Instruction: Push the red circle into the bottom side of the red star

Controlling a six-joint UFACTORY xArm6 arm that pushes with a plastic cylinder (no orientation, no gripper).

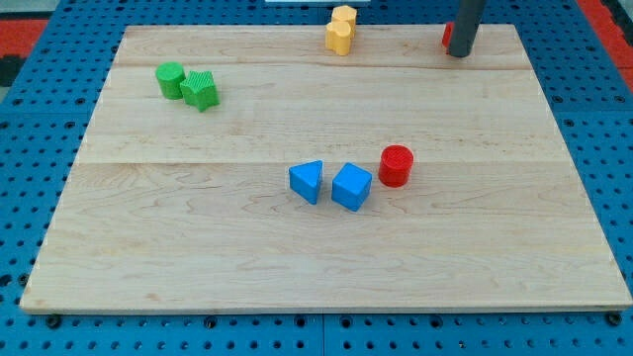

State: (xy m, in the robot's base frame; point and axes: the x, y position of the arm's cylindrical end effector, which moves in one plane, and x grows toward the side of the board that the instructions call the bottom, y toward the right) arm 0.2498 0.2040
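Observation:
The red circle (396,165) stands on the wooden board right of the middle. The red star (448,38) is at the view's top right edge of the board, mostly hidden behind my rod, so its shape is hard to make out. My tip (459,54) rests on the board right beside the red star, on its near side, far above the red circle.
A blue cube (351,187) sits just left of the red circle, with a blue triangle (307,181) further left. Two yellow blocks (340,30) stand at the top centre. A green cylinder (170,78) and a green star (200,90) are at the upper left.

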